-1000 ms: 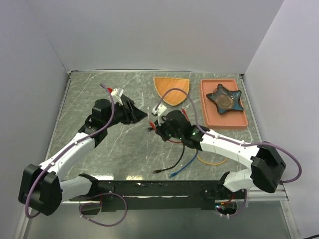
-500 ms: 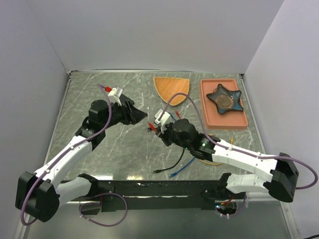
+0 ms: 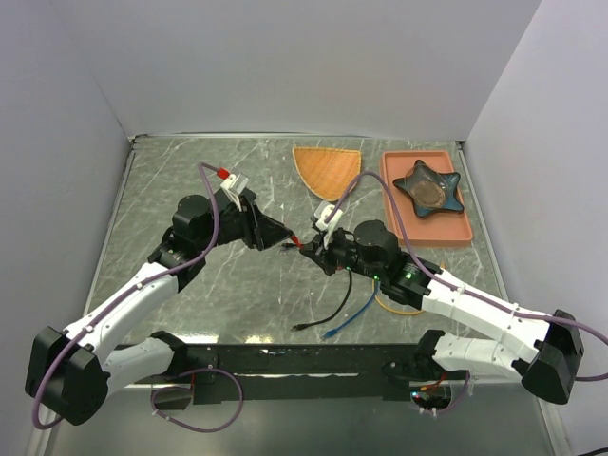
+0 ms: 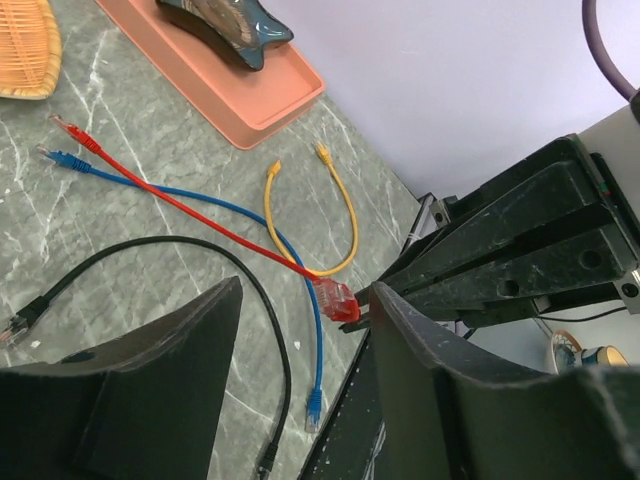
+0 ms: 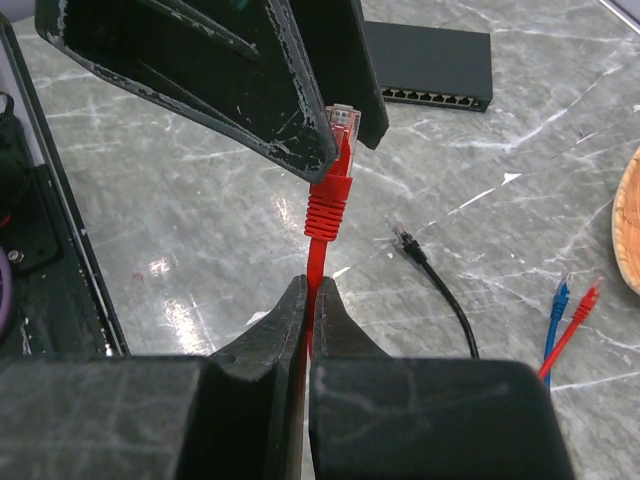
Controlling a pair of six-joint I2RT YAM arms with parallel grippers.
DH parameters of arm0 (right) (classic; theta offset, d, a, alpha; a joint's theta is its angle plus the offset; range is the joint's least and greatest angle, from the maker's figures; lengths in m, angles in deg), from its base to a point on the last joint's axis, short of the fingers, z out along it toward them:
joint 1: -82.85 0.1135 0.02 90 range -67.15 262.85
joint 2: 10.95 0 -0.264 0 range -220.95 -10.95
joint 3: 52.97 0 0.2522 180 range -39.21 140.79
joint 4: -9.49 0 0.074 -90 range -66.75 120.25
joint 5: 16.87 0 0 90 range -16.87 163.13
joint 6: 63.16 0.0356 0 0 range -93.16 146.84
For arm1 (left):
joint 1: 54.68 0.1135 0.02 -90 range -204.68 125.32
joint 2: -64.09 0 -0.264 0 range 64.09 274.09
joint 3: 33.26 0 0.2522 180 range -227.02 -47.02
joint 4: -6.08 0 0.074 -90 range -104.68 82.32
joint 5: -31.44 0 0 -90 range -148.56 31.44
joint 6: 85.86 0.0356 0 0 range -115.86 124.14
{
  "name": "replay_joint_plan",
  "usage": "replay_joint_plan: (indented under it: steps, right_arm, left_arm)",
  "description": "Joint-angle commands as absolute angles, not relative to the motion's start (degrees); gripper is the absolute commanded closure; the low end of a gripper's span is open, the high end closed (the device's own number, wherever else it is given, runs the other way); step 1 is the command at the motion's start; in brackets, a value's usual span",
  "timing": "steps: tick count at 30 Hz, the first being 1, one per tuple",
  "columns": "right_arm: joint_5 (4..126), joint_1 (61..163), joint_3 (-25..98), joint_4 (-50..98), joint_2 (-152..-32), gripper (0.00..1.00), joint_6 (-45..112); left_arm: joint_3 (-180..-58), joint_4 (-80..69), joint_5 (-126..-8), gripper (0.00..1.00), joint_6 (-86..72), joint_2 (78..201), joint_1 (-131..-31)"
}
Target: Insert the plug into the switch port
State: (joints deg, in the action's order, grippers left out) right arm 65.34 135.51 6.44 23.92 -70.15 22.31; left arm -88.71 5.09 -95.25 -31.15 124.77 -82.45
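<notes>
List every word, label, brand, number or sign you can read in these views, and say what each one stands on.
None can be read.
The black switch box shows a row of ports, but any marking beside them is too small to read.
The red plug and the pink tray carry no visible print.

I see the marble table: woven mat far centre, pink tray far right, black cable and blue cable near centre.

Red plug between spread jaws
</notes>
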Motion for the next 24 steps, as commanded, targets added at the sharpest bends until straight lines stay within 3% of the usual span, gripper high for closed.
replay_joint_plan:
  steps: [1,8,11,14,15,18,20,21,23,24]
  right_arm:
    - [63.0,135.0,7.5,21.9,-69.5,1.00,22.9]
    - [62.1,135.0,7.5,22.2,-70.0,1.00,23.2]
    - [62.0,135.1,7.8,22.6,-70.2,1.00,23.0]
    - [62.9,135.0,8.6,23.0,-71.2,1.00,23.2]
    - [63.3,135.0,9.0,23.0,-71.5,1.00,23.5]
    - [65.7,135.0,10.4,24.8,-72.5,1.00,24.3]
    - [68.4,134.9,11.6,25.7,-72.7,0.86,25.2]
    - [68.8,135.0,11.9,25.6,-72.7,0.69,25.2]
    - [70.0,135.0,11.8,24.6,-72.0,0.47,25.9]
    - [70.1,135.0,11.7,24.3,-71.7,0.41,26.0]
  left_arm:
    - [-90.4,8.2,-96.2,0.42,-30.5,125.0,-83.3]
    - [-91.2,8.7,-94.3,0.52,-30.8,125.2,-84.4]
    - [-91.8,7.0,-92.8,0.62,-30.4,125.5,-84.6]
    - [-92.7,6.7,-93.5,0.82,-30.3,126.6,-85.1]
    - [-93.1,6.4,-93.3,0.96,-30.1,127.0,-85.5]
    - [-94.2,4.4,-90.9,0.99,-29.8,127.6,-86.2]
    - [-94.0,4.8,-88.9,0.99,-30.8,127.0,-86.4]
    - [-93.9,5.0,-88.0,0.99,-31.1,126.8,-86.6]
    - [-94.0,4.7,-84.3,0.99,-32.6,126.0,-86.8]
    - [-94.1,4.2,-82.8,0.99,-33.1,125.6,-86.9]
